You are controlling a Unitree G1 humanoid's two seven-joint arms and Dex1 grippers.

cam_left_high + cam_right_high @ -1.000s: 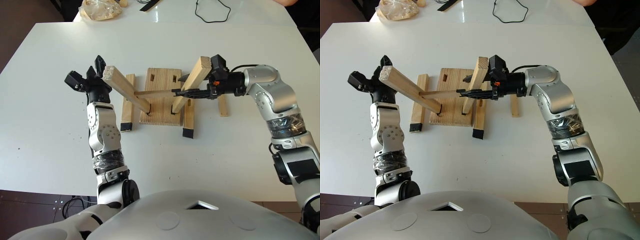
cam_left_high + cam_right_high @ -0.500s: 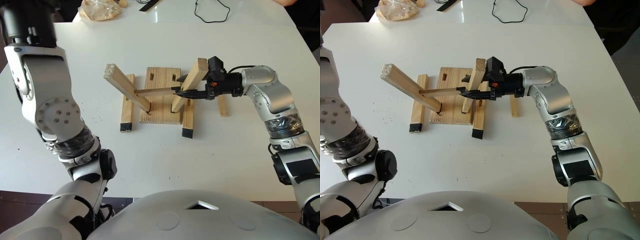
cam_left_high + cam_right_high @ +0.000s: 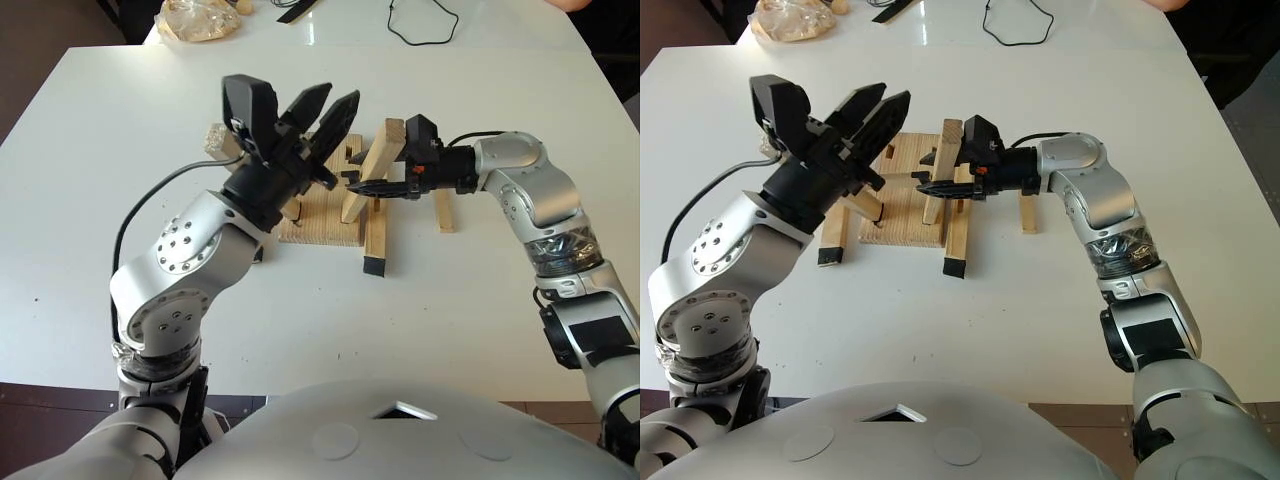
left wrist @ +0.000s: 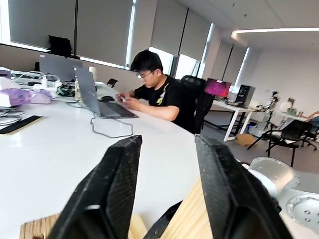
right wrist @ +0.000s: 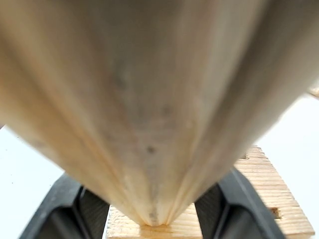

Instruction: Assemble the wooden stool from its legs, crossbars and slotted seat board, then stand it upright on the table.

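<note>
**Pale wood, black pincers, white table**

Both pincers are matte black. The left gripper (image 3: 337, 94) is black all over, and the right gripper (image 3: 351, 185) has a small orange spot behind its fingers. Between the right one's fingers, the tilted leg (image 3: 377, 158) is pale blond wood with fine straight grain. Below both, the seat board (image 3: 322, 228) is a warmer honey tone, striped by its grain. The lying leg (image 3: 376, 232) beneath the right gripper is pale too, capped black at its end. The table (image 3: 470, 310) is plain white.
</note>
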